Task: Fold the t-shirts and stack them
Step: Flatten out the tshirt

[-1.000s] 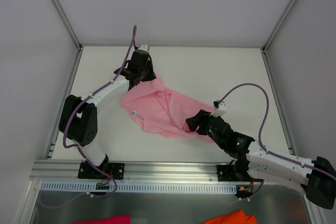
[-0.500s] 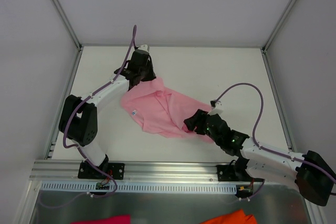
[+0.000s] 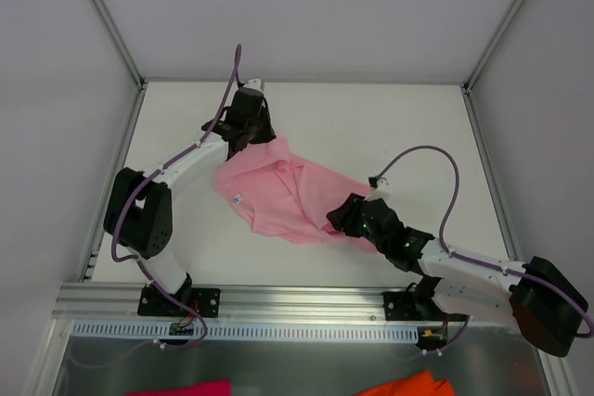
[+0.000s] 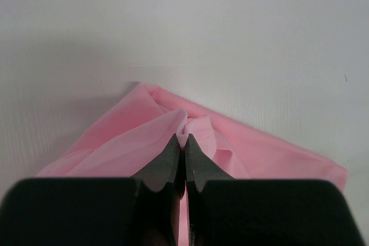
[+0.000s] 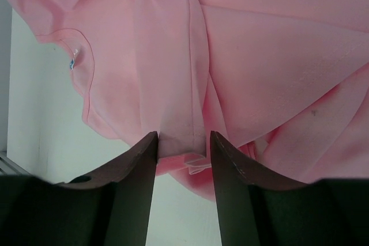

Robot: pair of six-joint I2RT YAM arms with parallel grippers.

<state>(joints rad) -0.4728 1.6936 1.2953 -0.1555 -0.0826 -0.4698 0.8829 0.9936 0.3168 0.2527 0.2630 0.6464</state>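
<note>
1. The left tool (image 4: 184, 140) is pinched tight on a small pucker of pink cloth; no gap shows between its jaws.
2. The right tool (image 5: 181, 137) stands half wide. A folded band of cloth lies between its jaws, filling the gap almost from side to side. Whether the pads already press on it, I cannot tell.
3. Both tools are on the t-shirt (image 3: 283, 194), which lies rumpled on the desk (image 3: 399, 127). Its long axis runs slantwise, from the far left end down to the near right end.
4. The left tool holds the t-shirt's far left end and the right tool sits at its near right edge, so each arm has the end closest to it.
5. From the right tool the cloth spreads away toward the t-shirt's far left end. I'd judge the next move depends on that line between the two grips, for pulling the cloth out flat.
6. The count: one t-shirt, with one white neck label (image 3: 238, 199) on its left side. Two cloth scraps lie well apart from the t-shirt on its near side, one magenta scrap (image 3: 181, 388) and one orange scrap (image 3: 408, 384). There are two tools.
</note>
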